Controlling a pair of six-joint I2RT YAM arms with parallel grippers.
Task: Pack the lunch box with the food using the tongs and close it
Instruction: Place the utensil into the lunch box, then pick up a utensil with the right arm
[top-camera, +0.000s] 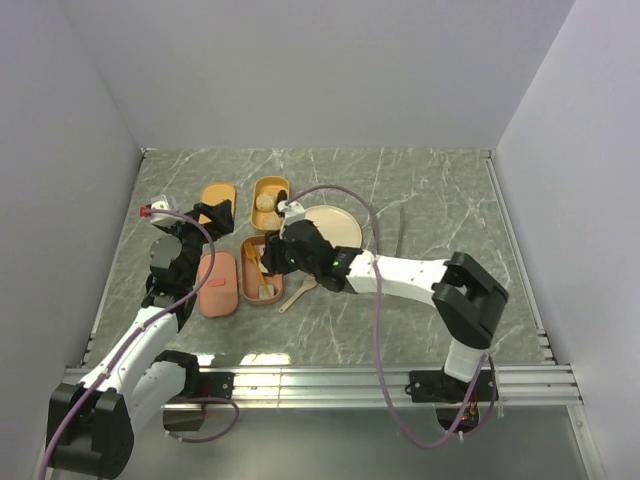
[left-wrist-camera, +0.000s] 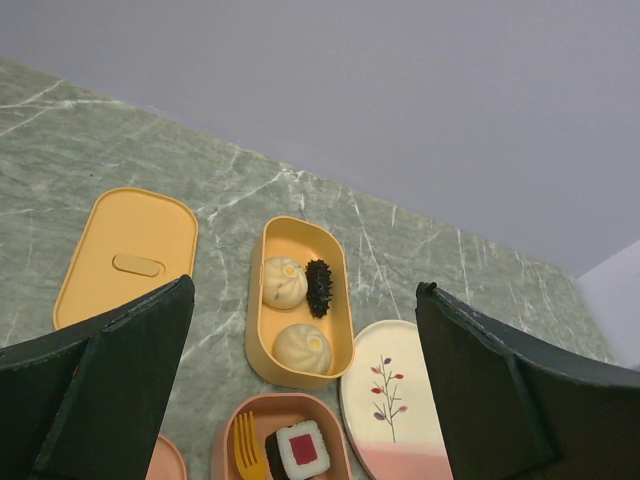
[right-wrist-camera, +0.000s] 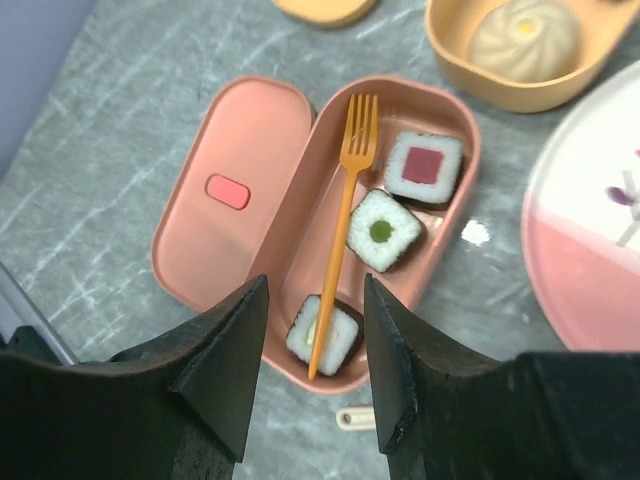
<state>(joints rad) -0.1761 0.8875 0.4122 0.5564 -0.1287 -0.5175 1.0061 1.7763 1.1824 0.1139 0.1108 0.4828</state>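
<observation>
Table (top-camera: 430, 200): grey-green marble-patterned top, veined white, filling the floor of a booth. Plain pale walls (top-camera: 320, 70) close it in at the back and both sides. A ribbed metal rail (top-camera: 330, 378) runs along the near edge where my arms are bolted.

Items on the table, mostly left of centre:
- Yellow tray (left-wrist-camera: 300, 240), open, holding two beige buns (left-wrist-camera: 284, 282) (left-wrist-camera: 303, 347) and a dark spiky piece (left-wrist-camera: 319, 287) lying against the farther bun.
- Yellow lid (left-wrist-camera: 125, 250), flat on the table left of that tray.
- Pink tray (right-wrist-camera: 320, 200), open, holding three sushi rolls in a line: red centre (right-wrist-camera: 424, 166), green centre (right-wrist-camera: 381, 231), and a third (right-wrist-camera: 322, 333) under the handle end of an orange fork (right-wrist-camera: 345, 230).
- Pink lid (right-wrist-camera: 235, 210), touching the pink tray's left side.
- Cream-and-pink plate (left-wrist-camera: 410, 380), bare, just right of both trays.
- Beige spoon (top-camera: 297, 293), near the plate's near edge.
- Thin dark strip (top-camera: 400, 235), right of the plate, too small for me to identify.

Left gripper (left-wrist-camera: 305, 290): jaws spread to their widest, holding nothing, looking over the yellow tray.
Right gripper (right-wrist-camera: 316, 285): jaws parted about halfway, nothing between them, above the pink tray's right side.
</observation>
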